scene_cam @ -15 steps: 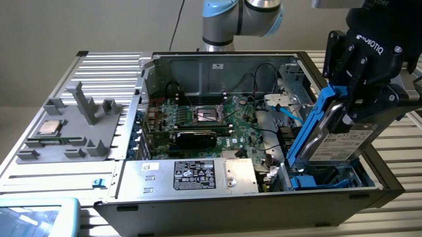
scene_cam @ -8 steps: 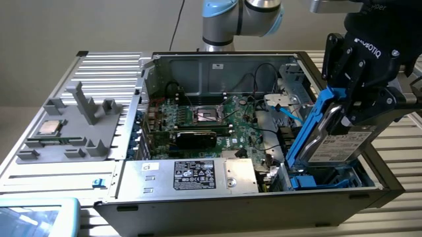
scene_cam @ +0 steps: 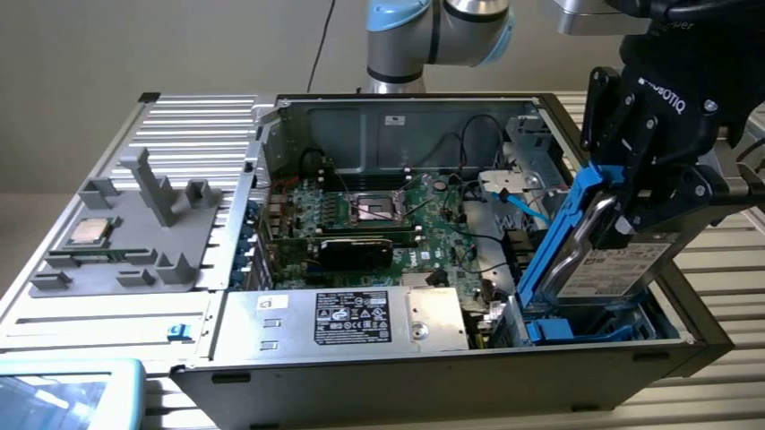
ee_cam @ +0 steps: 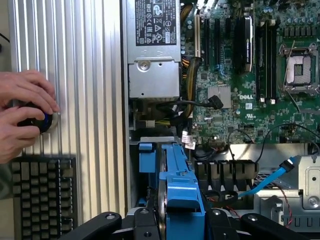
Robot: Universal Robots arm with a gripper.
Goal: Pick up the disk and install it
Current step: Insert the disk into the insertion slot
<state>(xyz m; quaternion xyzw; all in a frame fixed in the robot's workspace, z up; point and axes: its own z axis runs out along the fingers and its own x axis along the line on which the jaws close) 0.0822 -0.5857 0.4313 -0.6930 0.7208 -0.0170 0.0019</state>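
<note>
At the front corner of the open black computer case, on the exterior view's right, the black two-fingered gripper has its jaws partly closed and clamped across the flat silver-grey metal disk. The disk has a white printed label and blue plastic rails. It is held tilted, with its upper end raised and its lower end down at the blue plastic drive bay in that corner. Whether the disk touches the bay cannot be told.

In the wrist view the disk stands edge-on between the fingers of the gripper, above the bay.

Along the case's front edge, beside the bay, lies the silver power-supply box with a black label. Behind it sits the green motherboard. A light blue flat cable runs near the case's far right corner.

On the ribbed metal bench, at the exterior view's left of the case, a grey plastic fixture carries a small square silver chip.

In the wrist view a person's hands rest on a dark round knob on the bench, next to a black keyboard.
</note>
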